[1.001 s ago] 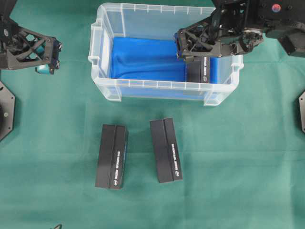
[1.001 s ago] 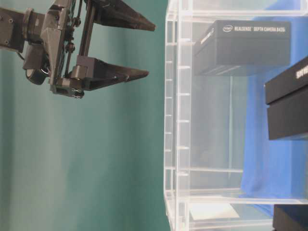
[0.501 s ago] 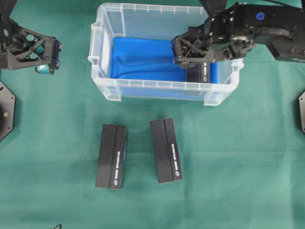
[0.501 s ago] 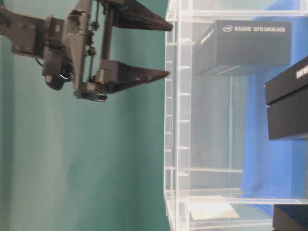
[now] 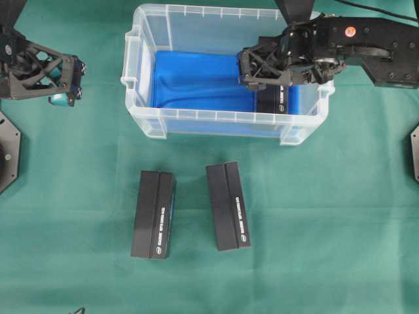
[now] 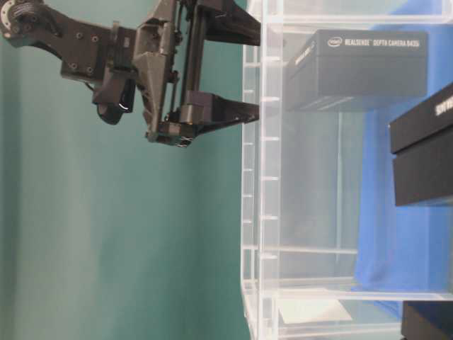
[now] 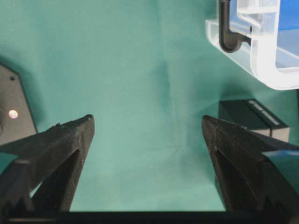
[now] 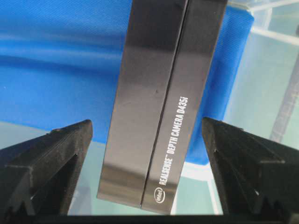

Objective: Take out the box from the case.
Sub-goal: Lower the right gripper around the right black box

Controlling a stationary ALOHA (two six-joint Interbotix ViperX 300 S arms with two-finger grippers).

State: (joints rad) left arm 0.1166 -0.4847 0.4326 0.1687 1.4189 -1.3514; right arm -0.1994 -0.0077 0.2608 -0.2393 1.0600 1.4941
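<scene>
Clear plastic walls of the case [image 5: 141, 91] stand on the green-covered counter [image 5: 314, 216], with a blue lining [image 5: 196, 82] across its floor. Inside, at the end nearest the right gripper [image 5: 252, 69], lies the box [image 8: 163, 102], black, with white lettering along one long edge. The right wrist view looks straight down on it: the box sits between the two jaws, which stand wide apart, one on either side and neither touching it. Blue lining shows in the gap between the box and each jaw. From table level the right gripper [image 6: 244, 71] has its tips at the case's rim, jaws spread, with the box [image 6: 357, 67] seen through the clear wall just beyond them.

Away from the case, the left gripper [image 5: 65, 78] hangs over bare green cloth with its jaws spread wide and nothing between them. Its wrist view shows the cloth between the jaws [image 7: 147, 126], a corner of the case's rim beyond the right-hand jaw, and part of a black box just past that jaw.

Two more black boxes, the left box [image 5: 153, 214] and the middle box [image 5: 228, 206], lie side by side on the counter outside the case, well apart from both sets of jaws.
</scene>
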